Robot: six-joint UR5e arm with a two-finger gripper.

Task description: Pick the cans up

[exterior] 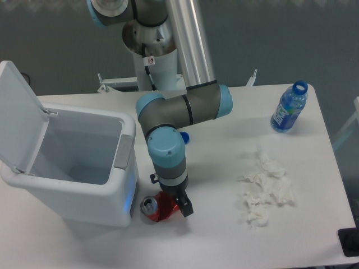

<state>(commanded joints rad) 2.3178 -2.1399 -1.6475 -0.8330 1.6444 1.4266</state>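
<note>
The crushed red can (156,207) lies on its side on the white table (224,241), silver top facing left, just to the right of the bin's front right corner. My gripper (175,203) points down at the can's right end. One black finger (185,208) stands against the can's right side, while the wrist hides the other. The jaws look open, and the can still rests on the table.
A white bin (124,151) with its lid raised stands at the left, close to the can. Crumpled white tissues (263,188) lie at the right. A blue plastic bottle (289,109) stands at the back right, and a small blue cap (183,137) lies behind the arm.
</note>
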